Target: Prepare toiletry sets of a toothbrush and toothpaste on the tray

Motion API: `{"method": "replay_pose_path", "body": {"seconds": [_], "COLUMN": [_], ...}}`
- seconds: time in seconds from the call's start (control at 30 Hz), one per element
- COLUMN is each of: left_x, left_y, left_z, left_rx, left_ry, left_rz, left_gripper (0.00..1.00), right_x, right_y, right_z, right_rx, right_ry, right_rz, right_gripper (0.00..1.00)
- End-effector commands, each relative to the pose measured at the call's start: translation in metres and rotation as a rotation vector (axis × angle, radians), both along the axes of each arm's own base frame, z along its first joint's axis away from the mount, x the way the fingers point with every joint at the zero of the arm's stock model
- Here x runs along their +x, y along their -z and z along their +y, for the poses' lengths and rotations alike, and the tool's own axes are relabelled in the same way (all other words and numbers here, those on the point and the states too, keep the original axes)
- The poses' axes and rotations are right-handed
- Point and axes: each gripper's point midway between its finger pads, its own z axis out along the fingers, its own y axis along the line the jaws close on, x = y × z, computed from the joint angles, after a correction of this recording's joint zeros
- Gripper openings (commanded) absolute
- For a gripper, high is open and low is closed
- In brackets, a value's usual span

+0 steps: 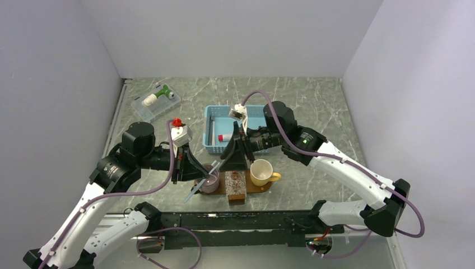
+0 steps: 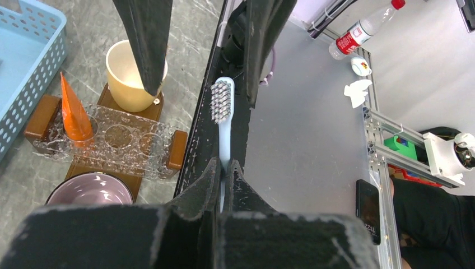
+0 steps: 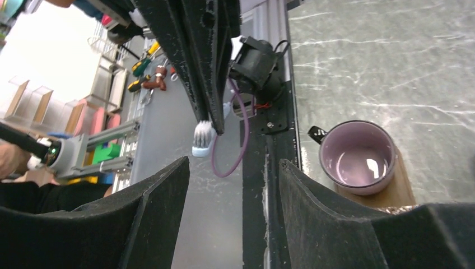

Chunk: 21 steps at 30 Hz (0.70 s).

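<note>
The slim, pale-blue toothbrush (image 2: 223, 131) with white bristles is clenched in the left gripper (image 2: 224, 168), slanting over the marbled table's (image 1: 313, 112) near edge beside a glossy purple cup (image 2: 89, 190). The orange toothpaste (image 2: 73, 112) stands in a knobbly clear holder (image 2: 129, 145) on the dark wooden tray (image 1: 263, 189). The right gripper (image 3: 233, 162) hangs just above, spread and empty.

table (image 1: 313, 101): smooth marbled stone
tray (image 3: 402, 189): dark wood
holder (image 2: 129, 141): clear, knobbly
basket (image 2: 28, 61): matt plastic
left pincer (image 2: 224, 167): rough matt black
</note>
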Motion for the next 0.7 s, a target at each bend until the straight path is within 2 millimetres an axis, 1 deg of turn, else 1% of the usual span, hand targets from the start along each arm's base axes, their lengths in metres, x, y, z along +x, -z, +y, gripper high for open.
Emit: {"method": "replay_pose_path", "body": {"seconds": [0.0, 0.03, 0.17, 0.47, 0.57, 0.67], "left_x": [-0.008, -0.008, -0.009, -0.007, -0.007, -0.006], "left_y": [-0.007, -0.007, -0.007, -0.004, -0.004, -0.004], "left_z": [-0.003, -0.002, -0.002, -0.003, -0.003, -0.003], "left_rx": [-0.044, -0.043, -0.043, -0.032, -0.030, -0.027], "left_ry": [0.061, 0.060, 0.062, 0.056, 0.053, 0.047], "left_rz": [-0.045, -0.046, -0.049, -0.047, -0.049, -0.053], "left_gripper": [0.00, 0.00, 0.00, 0.00, 0.00, 0.00], "right_x": [-0.021, -0.025, -0.029, -0.024, -0.024, -0.024], "right_y": [-0.034, -0.036, -0.040, -0.043, -0.044, -0.043], "right_z": [0.007, 0.008, 0.010, 0.019, 0.019, 0.020], "right_rx": [0.099, 0.109, 0.118, 0.107, 0.107, 0.097], "right_ry": [-0.100, -0.115, -0.110, -0.072, -0.064, -0.060], "right_rz": [-0.085, -0.089, -0.102, -0.116, -0.123, -0.126], "right_gripper": [0.62, 0.62, 0.62, 0.62, 0.60, 0.55]}}
